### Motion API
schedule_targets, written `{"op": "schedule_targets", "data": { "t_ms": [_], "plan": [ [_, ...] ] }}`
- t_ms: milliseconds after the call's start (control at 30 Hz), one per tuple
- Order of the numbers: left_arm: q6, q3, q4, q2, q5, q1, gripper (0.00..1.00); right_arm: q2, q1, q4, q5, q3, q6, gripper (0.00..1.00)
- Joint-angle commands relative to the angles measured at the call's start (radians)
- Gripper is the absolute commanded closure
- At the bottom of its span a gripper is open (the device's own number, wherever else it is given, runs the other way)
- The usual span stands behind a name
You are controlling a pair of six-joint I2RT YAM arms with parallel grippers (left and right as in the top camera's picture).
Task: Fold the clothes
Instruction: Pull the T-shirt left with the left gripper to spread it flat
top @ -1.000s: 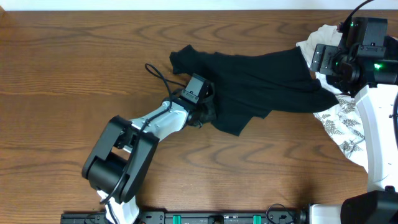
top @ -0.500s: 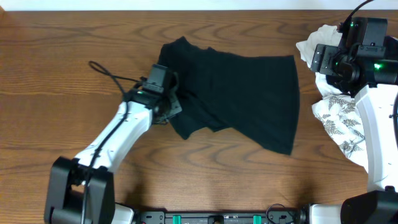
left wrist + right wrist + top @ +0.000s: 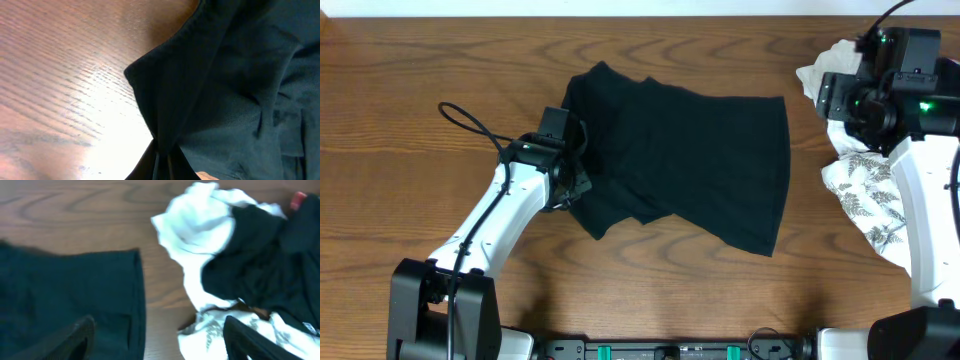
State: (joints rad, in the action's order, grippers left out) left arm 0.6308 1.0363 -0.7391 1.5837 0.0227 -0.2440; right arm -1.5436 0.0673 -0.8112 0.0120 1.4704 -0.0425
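**Entry 1. Black garment** point(image 3: 690, 165). It lay spread across the middle of the table point(image 3: 430, 60), mostly flat. The right hem was straight, and the left side was bunched and partly doubled over.

**Entry 2. Left gripper** point(image 3: 575, 180). It sat at the left edge of the black garment, fingers clamped tight on a pinch of that cloth. In the wrist view a fold of fabric ran down into the fingertips, with bare wood to the left.

**Entry 3. Right gripper** point(image 3: 157, 330). It hung at the far right of the table, fingers spread wide with nothing between them, touching no cloth.

**Entry 4. White garment** point(image 3: 200, 225). It was crumpled at the far right edge, with a strip of bare wood between it and the black garment's right hem.

**Entry 5. Second black garment** point(image 3: 260, 265). It was rumpled, lying on and to the right of the white one.

**Entry 6. Leaf-print garment** point(image 3: 865, 195). It was unfolded, on the near side of the other two and touching them.
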Motion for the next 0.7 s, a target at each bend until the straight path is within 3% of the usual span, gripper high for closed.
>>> {"op": "schedule_targets", "data": {
  "t_ms": [0,67,100,167,200,667],
  "plan": [
    [-0.009,-0.006,-0.009,-0.002,-0.035,0.003,0.94,-0.020,-0.034,-0.001,-0.104,0.003,0.076,0.30],
    [-0.009,-0.006,-0.008,-0.002,-0.035,0.003,0.94,-0.055,-0.053,-0.001,-0.103,0.003,0.085,0.51],
    [-0.008,-0.006,-0.009,-0.002,-0.035,0.003,0.94,-0.083,-0.065,0.000,-0.104,0.003,0.085,0.70],
    [-0.009,-0.006,-0.009,-0.002,-0.035,0.003,0.94,-0.131,-0.082,0.001,-0.106,0.003,0.085,0.92],
    [-0.009,-0.006,-0.009,-0.002,-0.035,0.003,0.94,-0.160,-0.092,0.001,-0.107,0.003,0.085,0.99],
    [-0.009,-0.006,-0.013,-0.002,-0.035,0.002,0.94,-0.472,-0.193,0.165,-0.114,0.003,0.080,0.99]
  ]
}}
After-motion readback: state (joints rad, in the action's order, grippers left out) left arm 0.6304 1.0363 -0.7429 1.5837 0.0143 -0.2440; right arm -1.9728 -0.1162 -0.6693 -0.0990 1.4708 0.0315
